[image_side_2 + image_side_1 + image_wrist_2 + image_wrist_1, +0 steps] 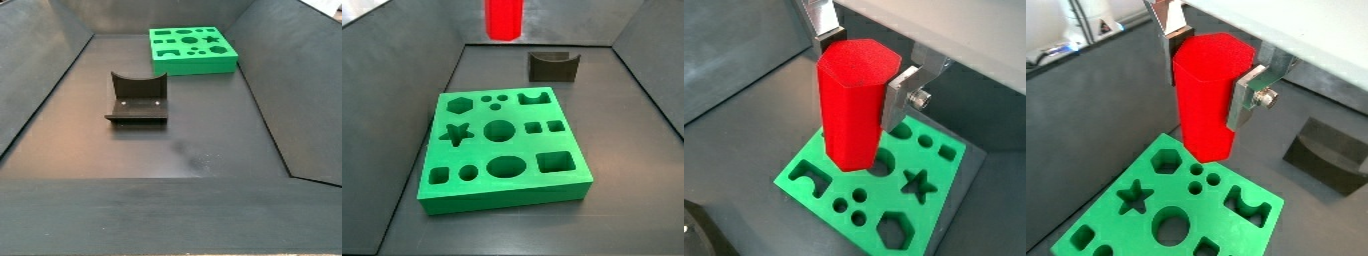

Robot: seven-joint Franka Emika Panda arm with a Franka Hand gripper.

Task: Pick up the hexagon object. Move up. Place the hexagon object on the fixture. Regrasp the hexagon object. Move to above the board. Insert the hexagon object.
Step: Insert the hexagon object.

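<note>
My gripper (1211, 80) is shut on the hexagon object (1203, 110), a bright red hexagonal bar held upright between the silver fingers; both wrist views show this (865, 75). The bar (851, 120) hangs high above the board (811, 168), a green slab with many shaped holes. In a side view only the bar's lower end (502, 18) shows at the top edge, behind the board (502, 198). The fixture (552, 66), a dark notched block, stands empty beyond the board's far right corner. The gripper is out of view in a side view that shows the fixture (136, 100) and the board (194, 64).
Dark grey walls enclose the dark floor (629, 150) on all sides. The board (1146, 172) lies flat on it, with the fixture (1331, 150) set apart from it.
</note>
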